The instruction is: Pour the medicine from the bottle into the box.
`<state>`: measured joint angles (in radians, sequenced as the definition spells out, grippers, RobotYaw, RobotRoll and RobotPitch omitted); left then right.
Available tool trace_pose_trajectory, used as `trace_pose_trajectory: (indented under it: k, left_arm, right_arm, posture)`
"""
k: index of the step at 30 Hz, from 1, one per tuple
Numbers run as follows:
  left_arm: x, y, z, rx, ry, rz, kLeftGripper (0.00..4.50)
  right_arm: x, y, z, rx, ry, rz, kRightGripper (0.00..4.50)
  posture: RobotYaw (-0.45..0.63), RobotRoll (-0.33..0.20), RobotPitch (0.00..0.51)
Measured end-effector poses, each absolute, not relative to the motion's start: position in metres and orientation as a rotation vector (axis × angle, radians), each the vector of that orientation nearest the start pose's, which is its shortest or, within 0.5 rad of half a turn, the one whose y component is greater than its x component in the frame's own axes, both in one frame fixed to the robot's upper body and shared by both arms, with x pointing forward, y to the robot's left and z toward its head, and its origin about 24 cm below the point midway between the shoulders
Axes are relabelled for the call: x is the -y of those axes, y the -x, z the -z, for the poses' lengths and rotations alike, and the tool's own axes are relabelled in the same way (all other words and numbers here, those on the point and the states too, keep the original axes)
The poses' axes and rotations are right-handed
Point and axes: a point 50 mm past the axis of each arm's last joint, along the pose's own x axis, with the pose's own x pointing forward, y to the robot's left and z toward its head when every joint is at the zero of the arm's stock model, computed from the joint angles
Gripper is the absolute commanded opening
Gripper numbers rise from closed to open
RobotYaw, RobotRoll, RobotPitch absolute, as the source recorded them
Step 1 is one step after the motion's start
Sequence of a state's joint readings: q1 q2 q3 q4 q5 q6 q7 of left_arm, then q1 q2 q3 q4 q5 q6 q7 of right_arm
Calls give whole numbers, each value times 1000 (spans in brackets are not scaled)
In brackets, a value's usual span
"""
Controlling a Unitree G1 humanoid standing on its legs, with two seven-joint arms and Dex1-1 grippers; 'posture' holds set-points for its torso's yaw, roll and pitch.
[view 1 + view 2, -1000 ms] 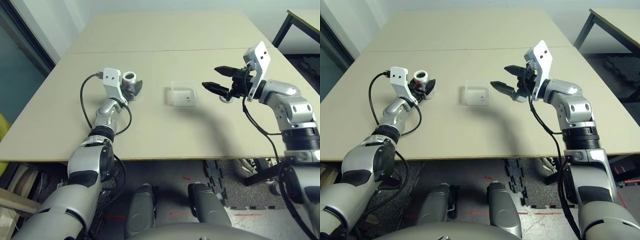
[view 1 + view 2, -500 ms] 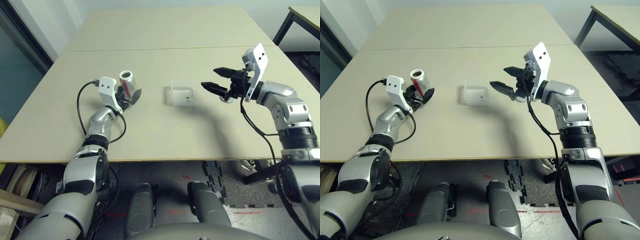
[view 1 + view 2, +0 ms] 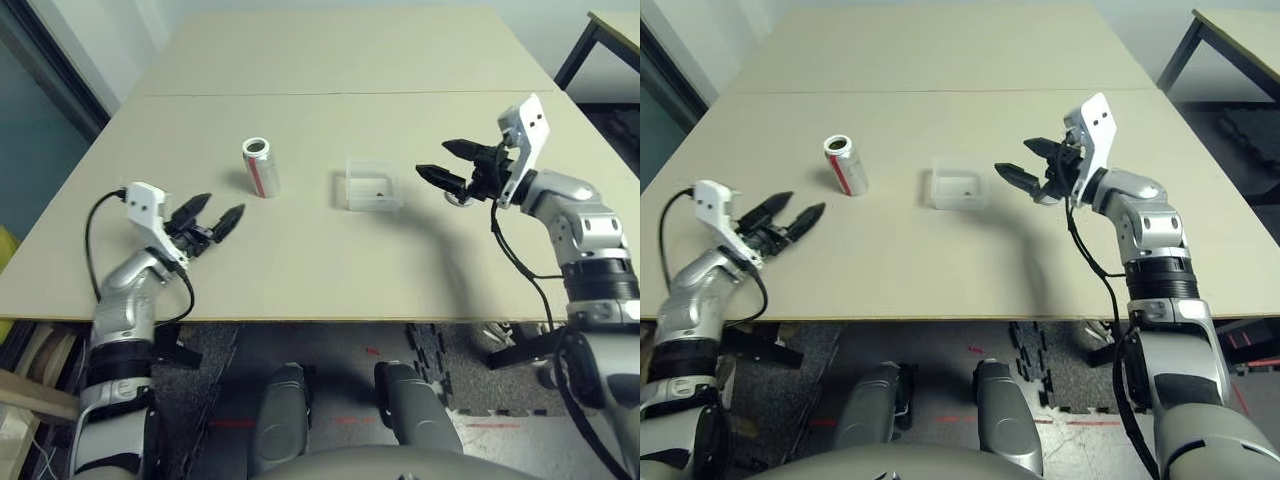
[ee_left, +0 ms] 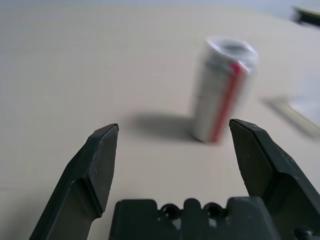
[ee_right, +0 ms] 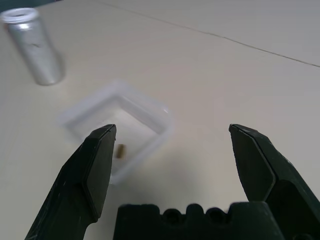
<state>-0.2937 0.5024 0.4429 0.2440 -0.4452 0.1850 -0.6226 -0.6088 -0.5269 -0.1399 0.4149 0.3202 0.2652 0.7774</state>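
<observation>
While the pill point(image 5: 120, 151) lies inside the clear box point(image 3: 373, 188) at the frame's centre, the bottle point(image 3: 261, 168) stands upright at centre-left; the left gripper point(image 3: 223, 209), left, and right gripper point(image 3: 430, 160), right, both have jaws spread, empty.

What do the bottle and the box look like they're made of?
The bottle: probably thin metal with a smooth, silvery finish and a red stripe; its bright sheen and rounded metallic rim suggest this, though coated plastic can't be ruled out. The box: likely clear or frosted plastic, since its walls look pale and see-through, with a soft gloss.
</observation>
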Motion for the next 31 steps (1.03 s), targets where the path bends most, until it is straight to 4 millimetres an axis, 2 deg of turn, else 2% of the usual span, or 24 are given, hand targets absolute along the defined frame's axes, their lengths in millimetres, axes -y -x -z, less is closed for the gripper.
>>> trace_pose_trajectory:
  k: [3,6,9,14,19,23,31]
  left_arm:
    - [-326,-289,-137,156,34,44,4454]
    - [-338,-295,-145,181,-1,-48,4454]
    - [-344,-305,-148,185,-11,-123,4454]
    - [-352,-314,-142,161,3,-204,4454]
    - [-353,-321,-136,137,4,-231,4454]
    - [-356,-320,-125,109,17,-271,4454]
    - [-362,-317,-120,92,17,-280,4454]
  right_arm:
    - [250,-349,-144,25,52,-378,4500]
    - [262,-351,-134,59,20,-142,4500]
    - [270,-351,-123,74,-5,24,4500]
    - [285,-349,-117,96,-12,192,4500]
    - [293,-352,-114,102,19,264,4500]
    - [298,-349,-103,88,35,303,4500]
    - [297,-348,-103,123,5,255,4500]
  posture:
    - [-31,0,137]
    - [-37,0,134]
    - [-48,0,132]
    - [-55,0,123]
    - [-73,0,117]
    - [-84,0,114]
    - [-87,0,115]
